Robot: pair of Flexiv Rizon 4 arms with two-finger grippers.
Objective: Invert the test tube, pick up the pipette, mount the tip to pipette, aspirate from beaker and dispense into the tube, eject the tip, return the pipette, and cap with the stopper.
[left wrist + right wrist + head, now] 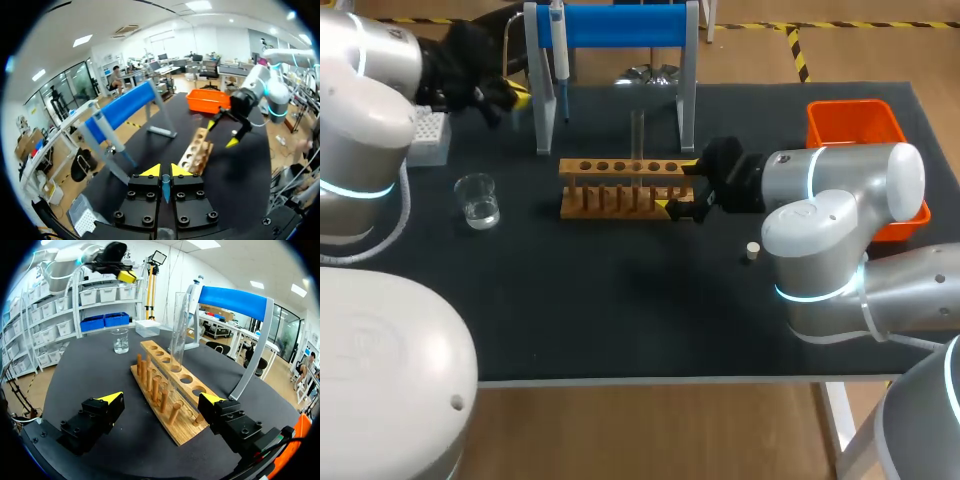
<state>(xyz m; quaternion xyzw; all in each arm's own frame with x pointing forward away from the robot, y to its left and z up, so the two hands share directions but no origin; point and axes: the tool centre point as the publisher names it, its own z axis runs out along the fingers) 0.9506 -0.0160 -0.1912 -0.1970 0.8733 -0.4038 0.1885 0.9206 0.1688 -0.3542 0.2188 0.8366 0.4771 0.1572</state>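
Presently, right gripper [680, 186]: jaws wide, astride 3 o'clock end of rack [620, 188]
test tube [637, 140]: upright, racked
left gripper [161, 172]: jaws together

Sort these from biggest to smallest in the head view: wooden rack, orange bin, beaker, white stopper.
1. orange bin or wooden rack: unsure, since the right arm hides much of the bin.
2. beaker
3. white stopper, the tiniest.

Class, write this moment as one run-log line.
test tube: upright in rack | right gripper: open at rack end | left gripper: shut, near tip box | pipette: on stand | stopper: on table
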